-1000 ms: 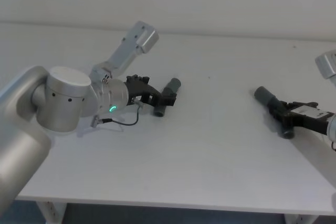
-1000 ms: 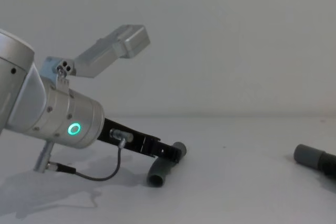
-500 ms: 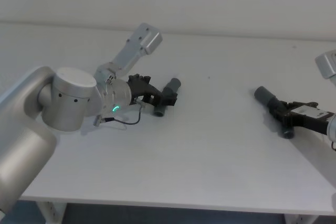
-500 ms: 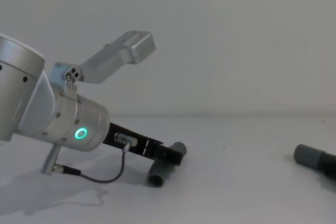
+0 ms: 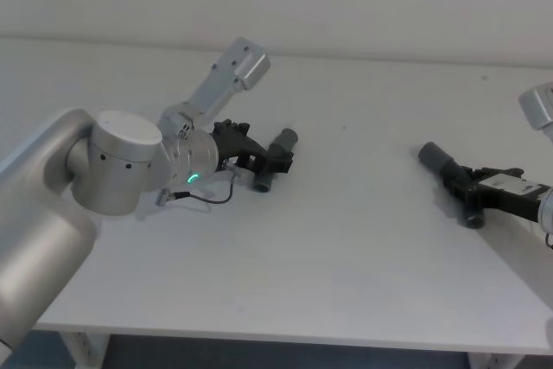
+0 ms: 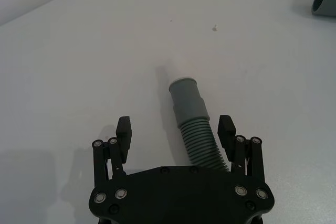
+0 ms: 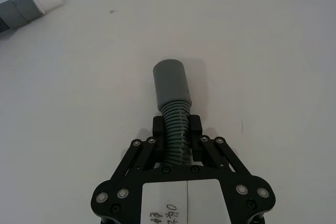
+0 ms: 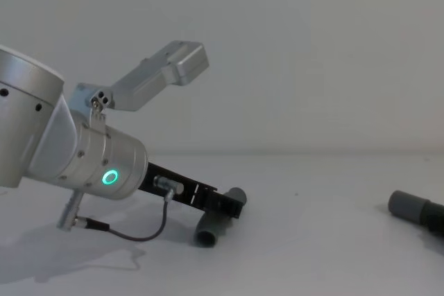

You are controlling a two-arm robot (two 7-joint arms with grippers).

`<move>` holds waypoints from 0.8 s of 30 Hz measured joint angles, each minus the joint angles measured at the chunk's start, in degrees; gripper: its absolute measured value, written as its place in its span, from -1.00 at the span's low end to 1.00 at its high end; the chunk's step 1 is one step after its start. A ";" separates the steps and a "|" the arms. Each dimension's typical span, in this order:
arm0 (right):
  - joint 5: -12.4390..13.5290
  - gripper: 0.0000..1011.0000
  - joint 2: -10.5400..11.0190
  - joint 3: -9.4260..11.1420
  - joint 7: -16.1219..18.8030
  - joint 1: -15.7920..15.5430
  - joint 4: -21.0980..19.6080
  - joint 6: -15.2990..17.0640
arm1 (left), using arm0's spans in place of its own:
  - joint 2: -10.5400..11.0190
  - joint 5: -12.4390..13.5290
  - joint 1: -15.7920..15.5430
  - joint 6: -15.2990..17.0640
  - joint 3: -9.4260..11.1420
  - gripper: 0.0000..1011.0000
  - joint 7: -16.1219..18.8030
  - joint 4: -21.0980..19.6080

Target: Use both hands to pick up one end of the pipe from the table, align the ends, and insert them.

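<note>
Left tool (image 6: 175, 125) straddles pipe (image 6: 189, 103), covering its rear

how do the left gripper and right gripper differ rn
The left gripper has its fingers wide apart either side of the left pipe piece; the right gripper has its fingers shut on the ribbed part of the right pipe piece. The left pipe piece lies slanted across its gripper; the right pipe piece runs in line with its gripper. Both pieces are grey and ribbed.
</note>
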 joint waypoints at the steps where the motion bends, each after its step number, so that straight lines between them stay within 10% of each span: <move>1: 0.00 -0.46 0.00 0.00 0.00 0.00 0.00 0.00 | 0.00 0.03 -0.01 0.00 0.01 0.98 -0.06 0.01; 24: 0.00 -0.46 0.00 0.00 0.01 0.00 0.00 0.00 | 0.62 0.80 -1.44 2.50 1.13 0.80 -2.57 0.53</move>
